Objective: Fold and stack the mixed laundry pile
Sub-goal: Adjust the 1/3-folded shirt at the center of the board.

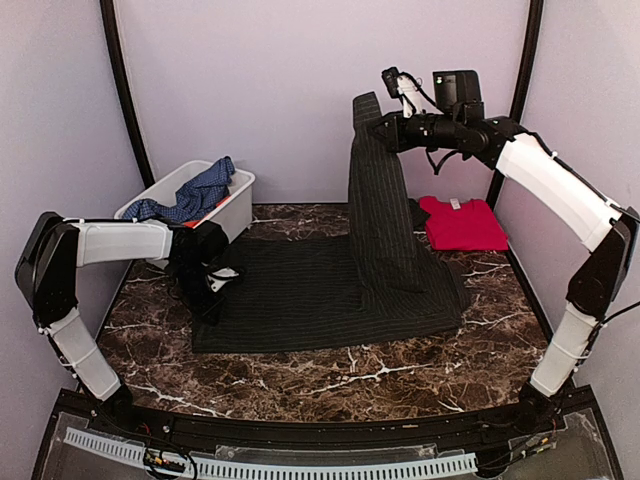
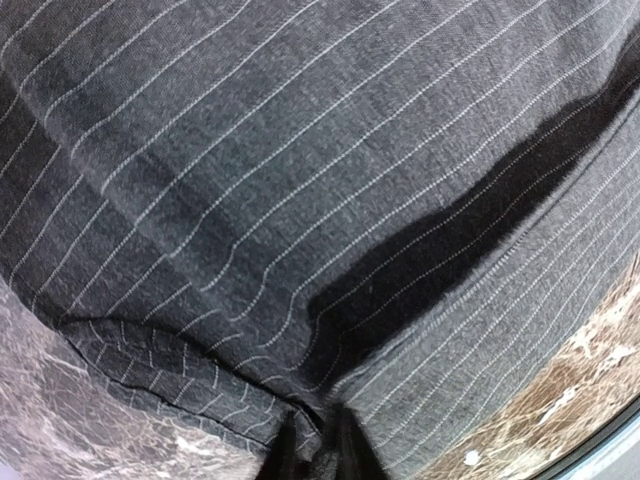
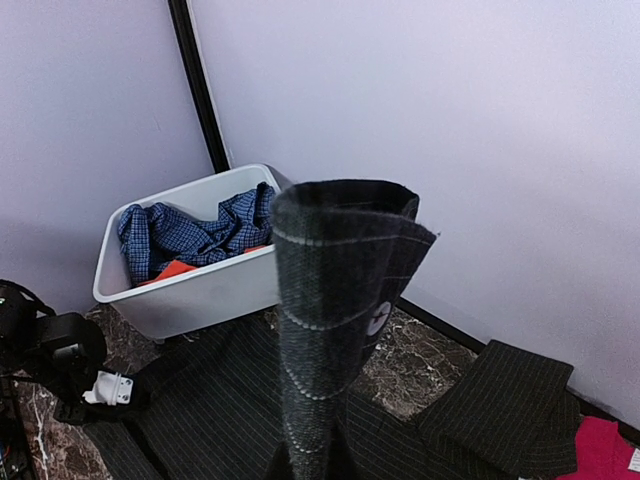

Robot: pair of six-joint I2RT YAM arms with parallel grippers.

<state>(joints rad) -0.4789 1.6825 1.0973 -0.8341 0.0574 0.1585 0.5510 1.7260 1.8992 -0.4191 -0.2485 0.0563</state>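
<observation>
The pinstriped shirt (image 1: 300,285) lies across the desk (image 1: 300,375), long axis left to right between the 2 arms, its right end hoisted by the tightly closed right gripper (image 1: 378,125), its left edge pinched in the nearly closed left gripper (image 1: 218,278).

The shirt (image 1: 300,290) spreads over the table's (image 1: 400,380) middle, rising at its right end; the bin (image 1: 238,212) holding a checked garment (image 1: 200,192) stands in the back left corner, a folded cloth (image 1: 462,225) in the back right.

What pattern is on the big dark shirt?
Thin pale pinstripes on the shirt, clearest in left wrist view.
</observation>
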